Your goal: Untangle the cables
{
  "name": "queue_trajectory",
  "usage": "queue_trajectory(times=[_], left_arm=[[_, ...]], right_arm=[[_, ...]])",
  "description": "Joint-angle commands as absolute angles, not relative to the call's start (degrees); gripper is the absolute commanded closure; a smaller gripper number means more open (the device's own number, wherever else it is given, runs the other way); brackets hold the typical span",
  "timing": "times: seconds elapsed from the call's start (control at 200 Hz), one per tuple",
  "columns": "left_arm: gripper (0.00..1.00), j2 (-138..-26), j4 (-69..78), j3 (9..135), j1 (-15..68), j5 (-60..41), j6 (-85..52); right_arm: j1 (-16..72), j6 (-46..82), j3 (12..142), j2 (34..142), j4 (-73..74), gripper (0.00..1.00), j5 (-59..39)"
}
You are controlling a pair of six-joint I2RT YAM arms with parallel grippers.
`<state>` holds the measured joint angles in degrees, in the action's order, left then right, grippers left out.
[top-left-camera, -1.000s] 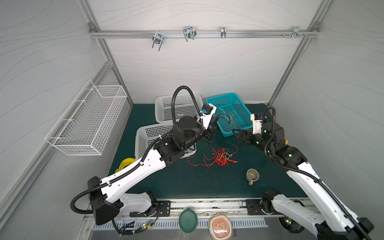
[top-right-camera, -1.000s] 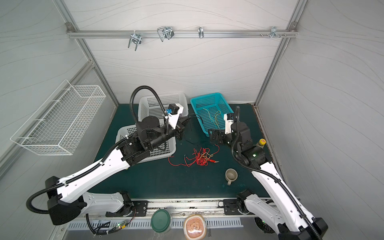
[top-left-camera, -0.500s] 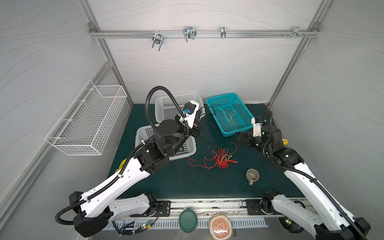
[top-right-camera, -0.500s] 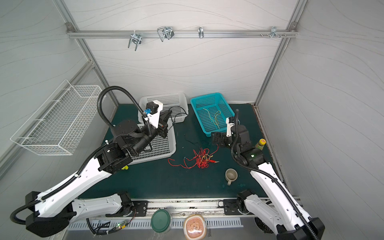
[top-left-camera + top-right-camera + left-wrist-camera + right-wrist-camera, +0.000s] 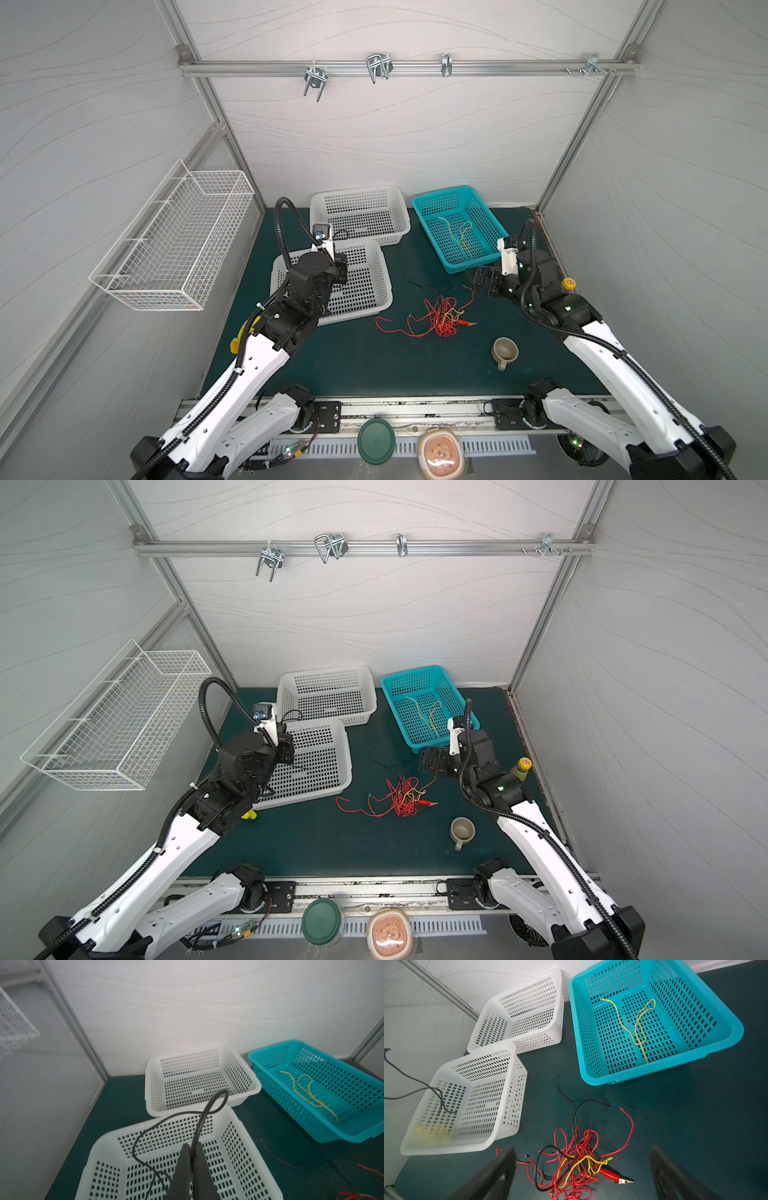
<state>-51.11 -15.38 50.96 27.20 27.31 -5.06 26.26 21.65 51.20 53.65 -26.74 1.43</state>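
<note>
Your left arm has swung away from the teal basket (image 5: 442,193) and back to the left side, carrying its wire along, while your right arm has hardly shifted. You work inside a white panelled booth with aluminium posts, a hook rail across the far wall and a white wire basket (image 5: 174,237) hung on the left wall. Flat dark green matting (image 5: 374,365) covers the table.

Two white slotted plastic baskets sit on the left half, the near white basket (image 5: 386,282) and the far white basket (image 5: 357,191), close together. The teal one, of the same slotted plastic, stands far right of centre.

Your left gripper (image 5: 193,1147) is clamped tight on a thin black cable (image 5: 199,1126) above the near white basket. The cable loops up from the fingers, then droops with its free end inside that basket. Your right gripper (image 5: 482,279) is spread fully wide and holds nothing. It hangs just to the far right of the tangle (image 5: 440,320), apart from it.

That tangle lies on the bare mat in the middle. It is mostly glossy red wire with yellow and black strands knotted through, and a red alligator clip (image 5: 609,1174) at its right edge. One black strand (image 5: 560,1093) trails out toward the far side. A single kinked yellow cable (image 5: 640,1042) lies in the teal basket. A beige mug (image 5: 505,351) stands near right of the tangle.
</note>
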Motion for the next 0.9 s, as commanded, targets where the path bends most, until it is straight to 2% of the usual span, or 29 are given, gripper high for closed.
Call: queue_trajectory(times=[0.0, 0.205, 0.445, 0.515, 0.58, 0.63, 0.73, 0.896], left_arm=[[1.00, -53.15, -19.77, 50.07, 25.13, 29.27, -15.13], [1.00, -57.66, -20.85, 44.73, 24.86, 26.69, -23.55], [1.00, -59.66, -20.66, 42.20, 24.85, 24.48, -26.85], [0.87, -59.35, -20.35, 42.36, 24.85, 22.66, -26.12], [0.65, -58.83, -20.68, 43.07, 24.87, 20.77, -24.69], [0.55, -58.56, -21.65, 43.88, 24.83, 20.20, -24.22], [0.46, -57.45, -23.38, 45.45, 24.83, 19.45, -22.85], [0.39, -53.98, -23.08, 46.82, 24.90, 12.49, -21.12]], right_arm=[[27.30, 22.49, 52.18, 55.41, -29.59, 0.01, 1.91], [30.28, 22.25, 52.12, 57.68, -30.00, 0.01, 4.47], [32.29, 21.62, 51.42, 59.79, -30.31, 0.01, 3.95], [32.87, 21.44, 51.03, 60.33, -30.35, 0.01, 3.61], [33.26, 21.57, 50.42, 60.79, -30.02, 0.01, 3.41], [33.53, 21.91, 49.91, 61.08, -29.50, 0.01, 3.29], [33.90, 22.41, 48.95, 61.87, -28.12, 0.01, 2.48], [34.89, 22.34, 48.58, 64.08, -26.39, 0.01, 0.99]])
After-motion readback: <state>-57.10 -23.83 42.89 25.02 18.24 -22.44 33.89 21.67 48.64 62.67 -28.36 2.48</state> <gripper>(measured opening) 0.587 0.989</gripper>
